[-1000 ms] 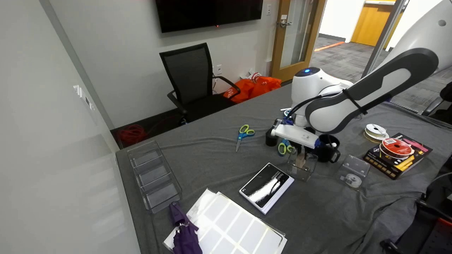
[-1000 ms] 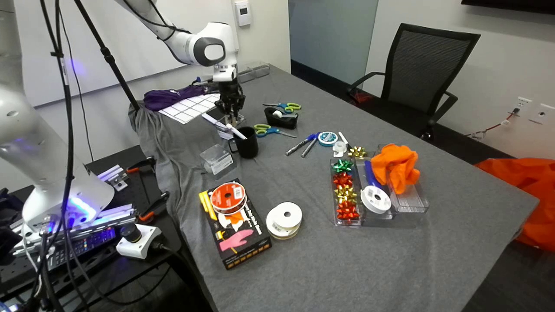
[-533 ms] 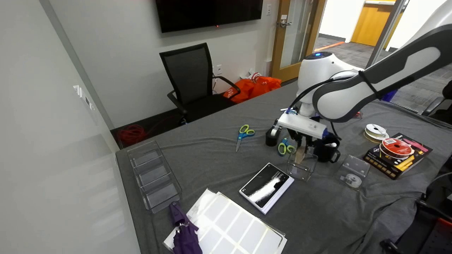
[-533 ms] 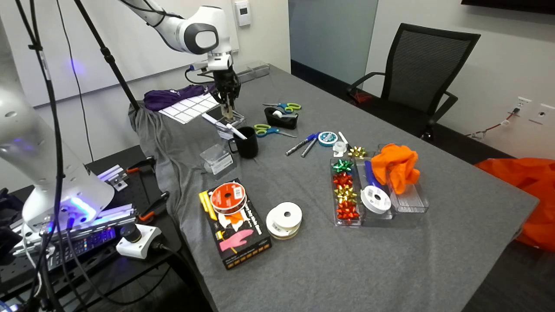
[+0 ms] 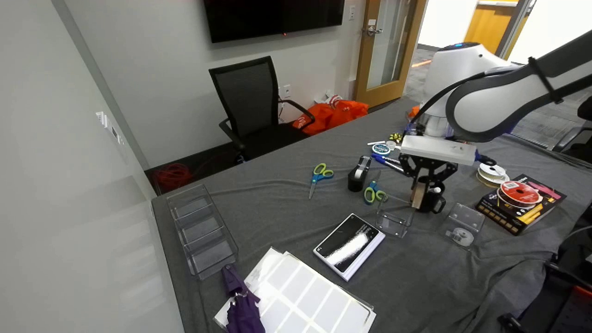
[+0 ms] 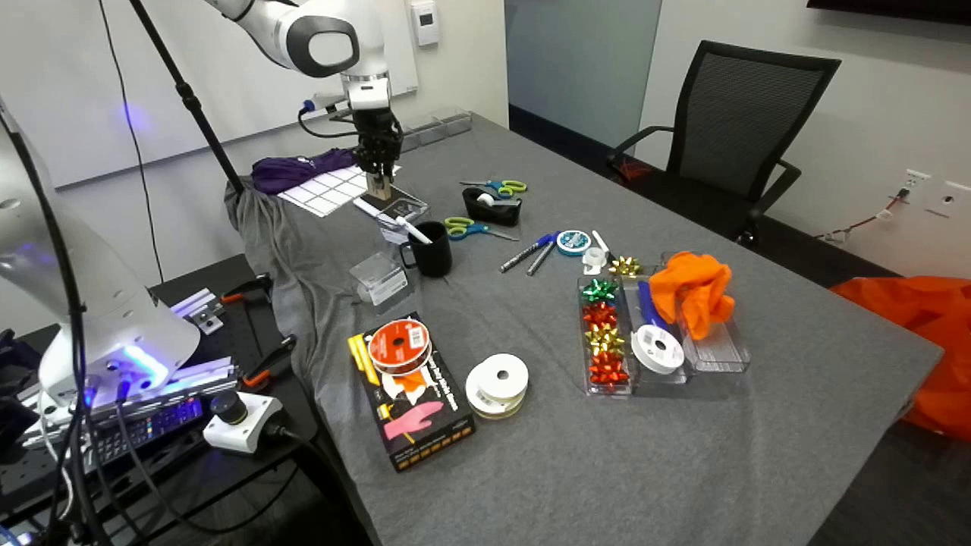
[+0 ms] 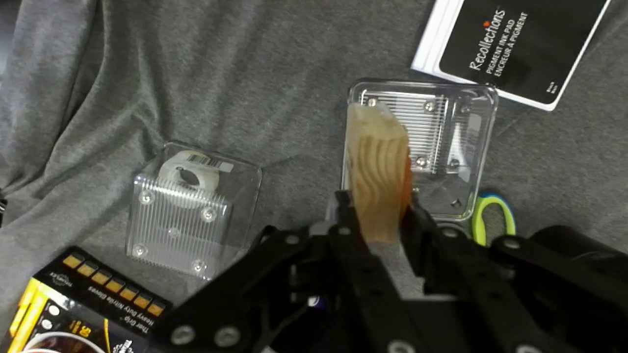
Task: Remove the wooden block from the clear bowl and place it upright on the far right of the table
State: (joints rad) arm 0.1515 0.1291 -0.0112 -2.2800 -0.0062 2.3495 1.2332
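Observation:
The wooden block (image 5: 418, 196) is held tilted in my gripper (image 5: 420, 181), which is shut on its upper end. In the wrist view the block (image 7: 380, 171) sticks out between both fingers, with an orange side at right. The clear bowl (image 5: 393, 227) stands on the grey-draped table (image 5: 277, 212); the block is raised above its rim. In the wrist view the block covers the left part of the bowl (image 7: 441, 193). In an exterior view the block (image 6: 378, 188) shows in front of the black ink pad, with the bowl (image 6: 413, 206) beside it.
A black mug (image 6: 432, 250) with a white marker stands close to the bowl. Green-blue scissors (image 5: 371, 194), a tape dispenser (image 5: 358, 175), an ink pad (image 5: 349, 245), a clear box with tape (image 5: 462, 224) and a glove box with ribbon (image 5: 513, 217) lie around it.
The gripper has lifted the wooden block up out of the clear bowl. The arm has shifted rightward in one exterior picture and up and leftward in another. The bowl has stayed put.

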